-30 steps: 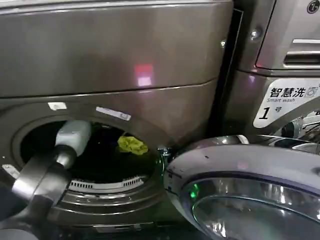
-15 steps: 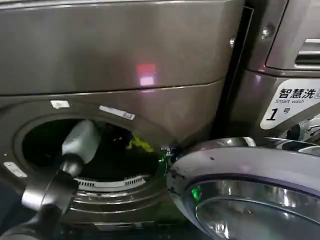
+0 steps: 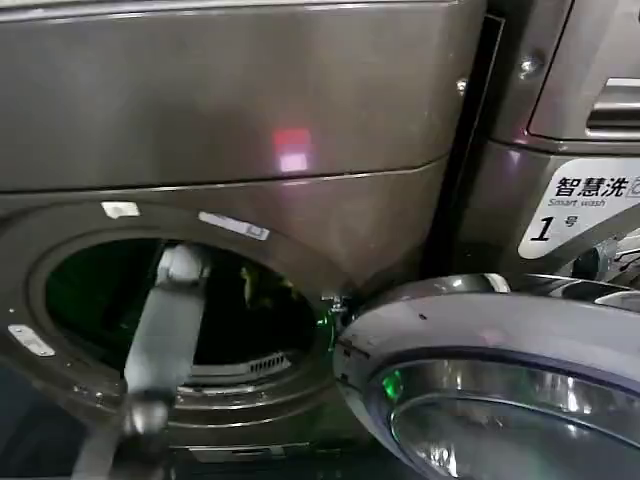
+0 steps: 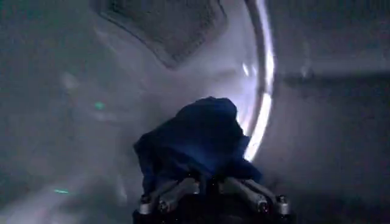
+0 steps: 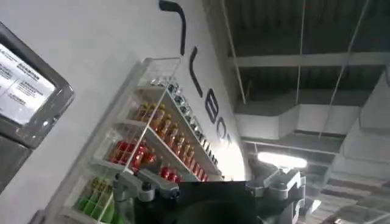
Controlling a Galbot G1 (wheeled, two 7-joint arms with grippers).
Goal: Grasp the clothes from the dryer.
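Your right pincer [image 5: 210,189] points up and away from the machines, its two fingers [image 5: 146,187] spread apart with nothing between them. Beyond it you see a white wall [image 5: 97,73] carrying a clear tilted shelf rack [image 5: 152,140] stocked with rows of red, orange and green bottles, large dark lettering [image 5: 207,103] beside it, and a dark ceiling [image 5: 304,49] with beams, ducts and a lit lamp [image 5: 280,159]

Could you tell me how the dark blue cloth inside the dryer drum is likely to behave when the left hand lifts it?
The dark blue cloth sits crumpled in soft folds before the left hand, so it will probably sag and drape rather than hold shape. It looks light for its size. Loose edges may drag on the dryer drum.
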